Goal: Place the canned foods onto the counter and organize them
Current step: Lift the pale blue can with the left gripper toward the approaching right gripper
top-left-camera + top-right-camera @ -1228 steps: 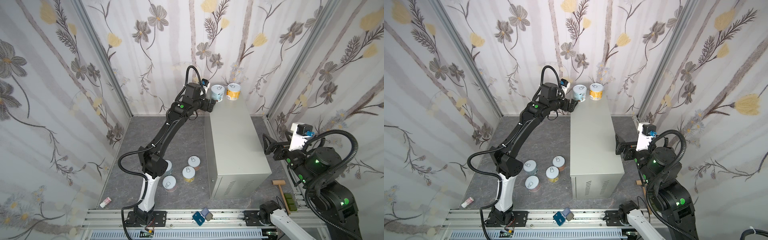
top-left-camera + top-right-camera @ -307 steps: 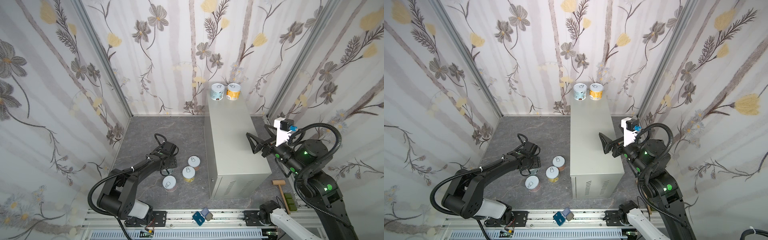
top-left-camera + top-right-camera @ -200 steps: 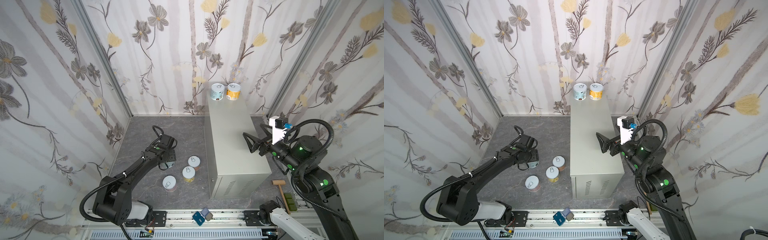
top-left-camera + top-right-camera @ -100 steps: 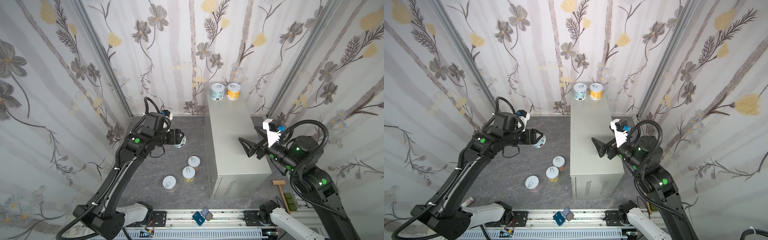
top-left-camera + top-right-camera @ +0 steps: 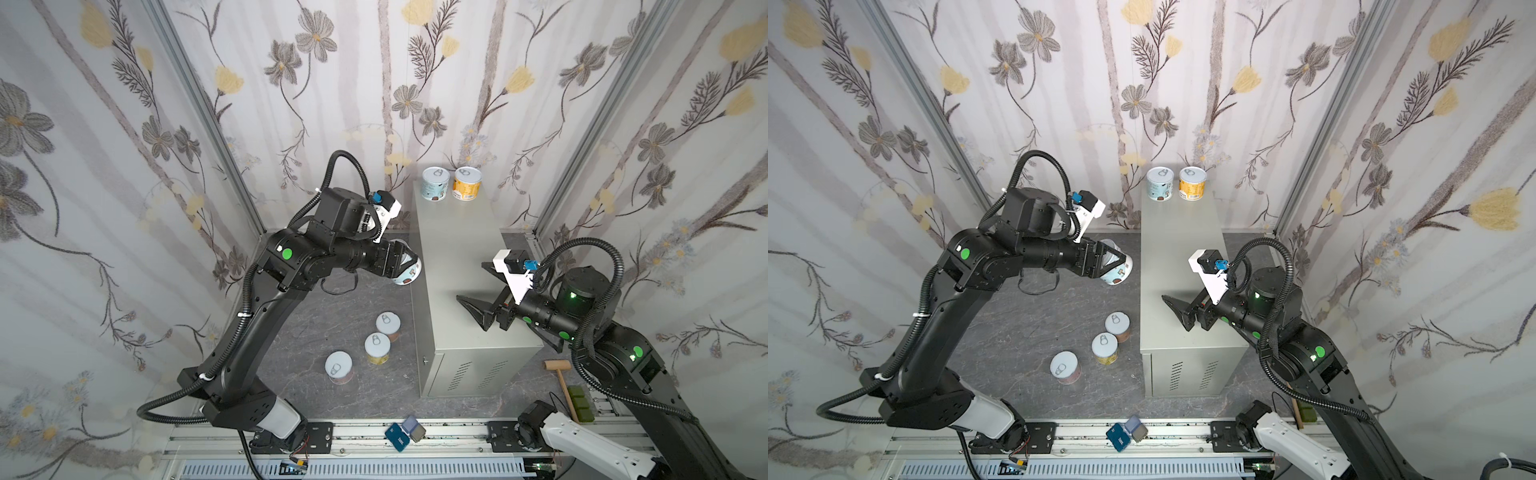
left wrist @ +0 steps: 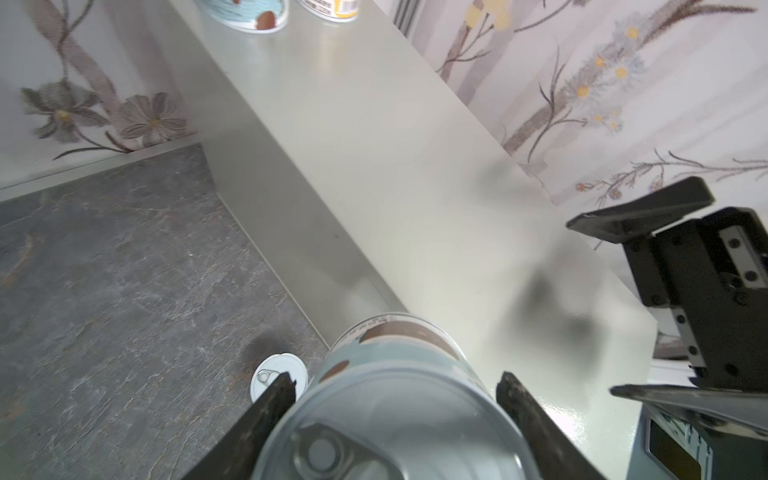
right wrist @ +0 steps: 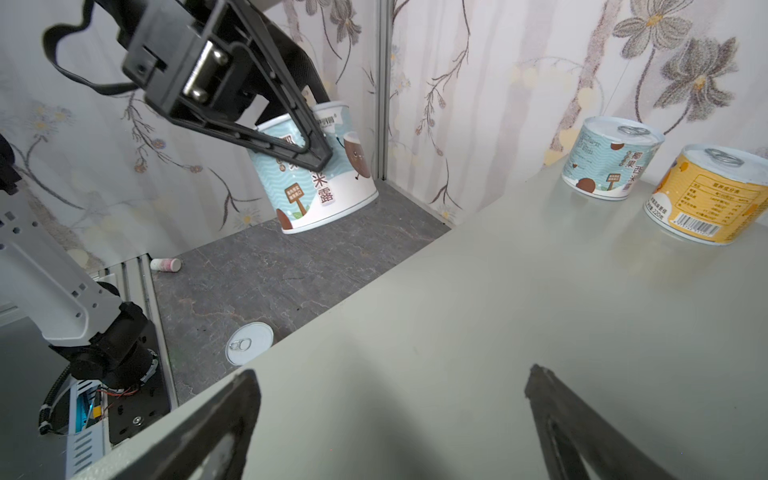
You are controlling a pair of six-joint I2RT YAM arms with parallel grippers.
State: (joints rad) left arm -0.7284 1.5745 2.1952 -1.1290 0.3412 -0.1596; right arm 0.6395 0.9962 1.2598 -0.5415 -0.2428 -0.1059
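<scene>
Clamping the held can (image 6: 395, 415) across its label in my left gripper (image 6: 395, 382), jaws drawn in on its sides, lid toward my wrist, base pointing away, axis tilted off upright. Just ahead of the fingertips: the counter (image 5: 457, 257), long side running away from me, bare top past the can's base, far blue can (image 5: 435, 184) and orange can (image 5: 467, 183) at its far end, three floor cans (image 5: 377, 345) below. Judgement: left arm is nearer and loaded, right gripper (image 5: 471, 313) hangs wide open, empty, over the top; set-down wants forward travel and levelling.
</scene>
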